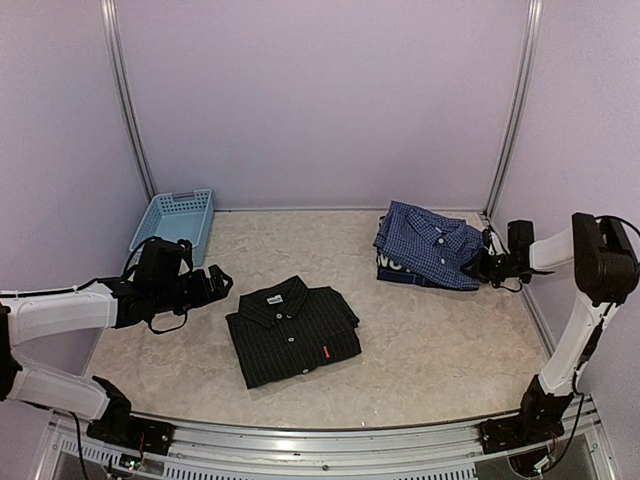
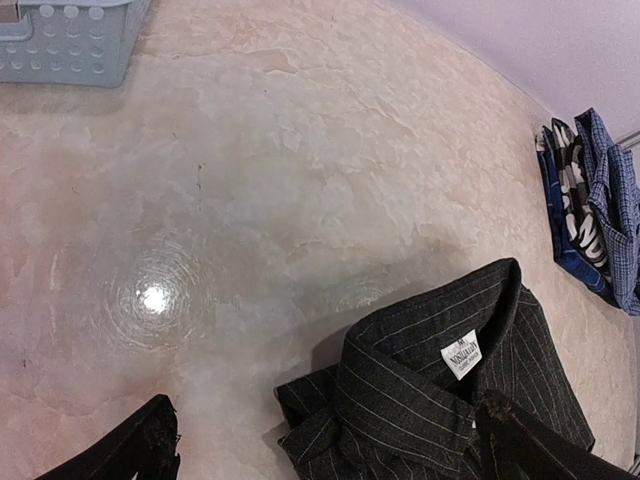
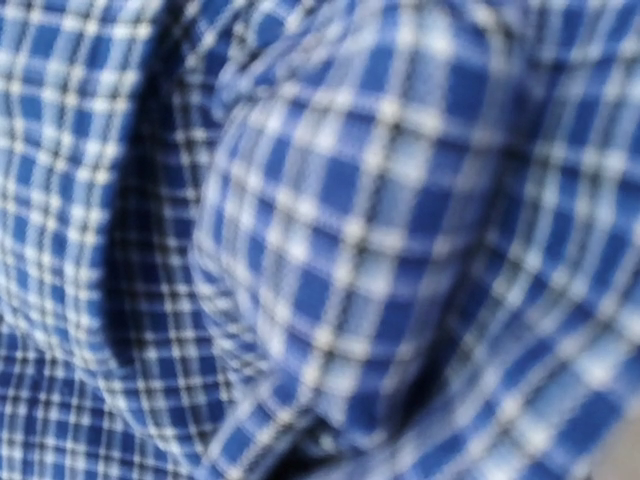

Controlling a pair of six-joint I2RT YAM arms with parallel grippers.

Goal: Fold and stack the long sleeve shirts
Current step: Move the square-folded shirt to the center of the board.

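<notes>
Plain lilac walls [image 1: 320, 100] close in the back and both sides, with thin aluminium posts [image 1: 128, 100] standing in the two rear corners. The mottled beige stone-look desk [image 1: 420, 370] fills the floor of the booth, and the left wrist view shows a round glare spot on its glossy top. A ridged metal rail [image 1: 330, 440] runs along the near edge between the arm bases.

The black pinstriped collared button-up shirt [image 1: 292, 330] lies folded a little left of centre, collar toward the back and a small red tag near its right hem. There is bare desk all round it, widest toward the near right. The blue small-check shirt [image 1: 430, 243] sits folded at the back right, close to the corner post, on top of a dark navy garment with white print [image 1: 395, 272]. The two shirts lie apart, not stacked.

A light blue plastic basket [image 1: 173, 222] rests against the left wall at the back.

The left hand [image 1: 215, 285] hovers just left of the black shirt, released, with its dark fingers [image 2: 140, 450] spread wide. The right hand [image 1: 478, 268] is at the right edge of the blue small-check shirt, clenched on the cloth — blurred check fabric fills its whole wrist view.
</notes>
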